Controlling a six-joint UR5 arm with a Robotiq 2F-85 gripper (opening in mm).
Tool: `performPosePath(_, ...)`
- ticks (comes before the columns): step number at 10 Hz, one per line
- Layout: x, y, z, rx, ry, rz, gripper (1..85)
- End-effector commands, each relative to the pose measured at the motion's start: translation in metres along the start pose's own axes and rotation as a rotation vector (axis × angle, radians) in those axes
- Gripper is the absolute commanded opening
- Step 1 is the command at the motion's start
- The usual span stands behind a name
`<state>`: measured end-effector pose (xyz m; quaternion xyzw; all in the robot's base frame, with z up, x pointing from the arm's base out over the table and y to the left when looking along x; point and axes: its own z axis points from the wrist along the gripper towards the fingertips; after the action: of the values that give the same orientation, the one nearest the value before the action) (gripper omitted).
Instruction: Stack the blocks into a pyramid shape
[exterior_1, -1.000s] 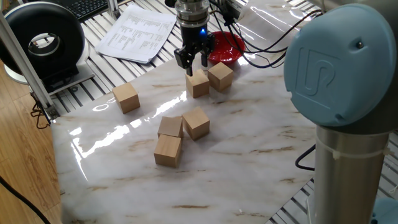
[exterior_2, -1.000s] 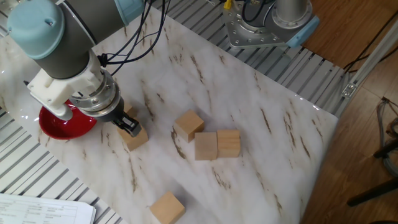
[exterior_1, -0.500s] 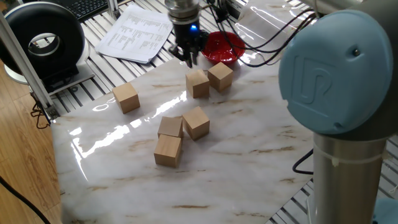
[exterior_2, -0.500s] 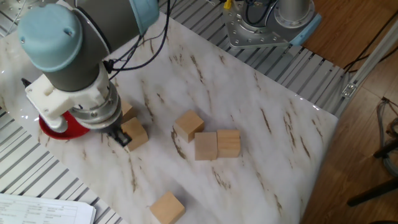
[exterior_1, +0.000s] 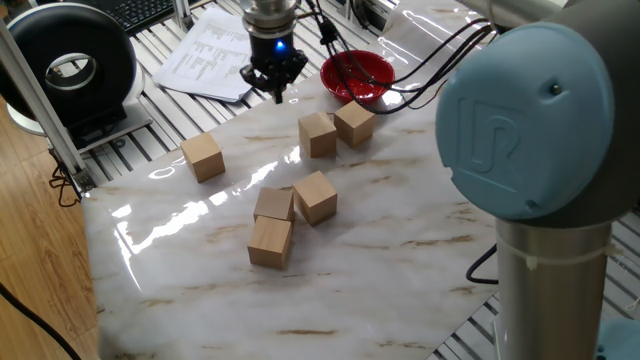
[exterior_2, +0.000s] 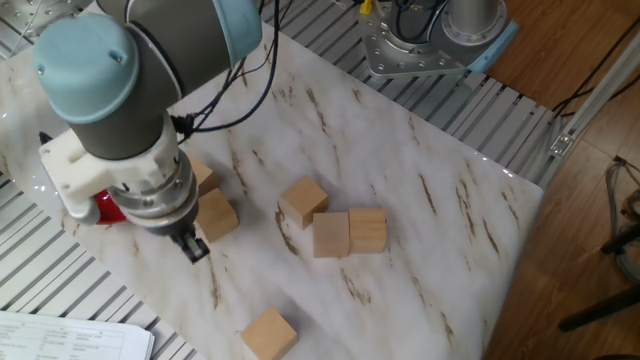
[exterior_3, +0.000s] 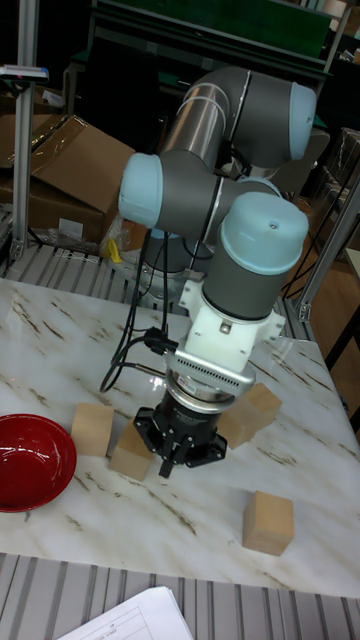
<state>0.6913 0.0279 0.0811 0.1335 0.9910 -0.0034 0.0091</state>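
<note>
Going left to right in the one fixed view, a single light-tan wooden cube (exterior_1: 203, 156) sits alone near the left edge of the white marble-patterned bench (exterior_1: 400, 260). Next comes a cluster of three more plain wooden cubes in the middle of the bench: the nearest cube (exterior_1: 270, 241) touching the one behind it (exterior_1: 274, 204), and a third, turned at an angle (exterior_1: 315, 197), just beside them. Above the far edge hangs the black two-finger end effector (exterior_1: 274, 90), its tips close together and nothing between them; it looks nearly closed, holding no block. Further right, near the far edge, are the last two wooden cubes (exterior_1: 318, 134) (exterior_1: 354, 122), just beside each other, and behind them the shallow red bowl (exterior_1: 357, 76).

By my reading the pyramid is not begun: all six blocks rest flat on the bench, none on another. A bottom row, a second row and a top block all remain to be built.
</note>
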Motion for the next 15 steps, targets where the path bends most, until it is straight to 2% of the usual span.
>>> performPosePath(1, -0.010, 0.013, 0.014, -0.056, -0.023, 0.013, 1.3)
performPosePath(2, -0.007, 0.015, 0.018, -0.069, -0.014, 0.026, 1.3)
performPosePath(3, -0.005, 0.015, 0.018, -0.065, -0.007, 0.029, 1.3)
performPosePath(4, -0.002, 0.025, 0.019, -0.106, 0.000, 0.053, 1.3)
performPosePath(6, 0.000, 0.025, 0.031, -0.117, -0.015, 0.050, 1.3)
performPosePath(8, 0.005, 0.015, 0.039, -0.106, -0.013, 0.024, 1.3)
performPosePath(10, 0.022, 0.000, 0.034, -0.082, 0.012, 0.012, 1.3)
performPosePath(11, 0.027, -0.020, 0.031, -0.003, 0.014, -0.016, 1.3)
performPosePath(12, 0.038, -0.015, 0.031, -0.023, 0.048, -0.006, 1.3)
performPosePath(15, 0.046, -0.019, 0.037, -0.023, 0.076, -0.019, 1.3)
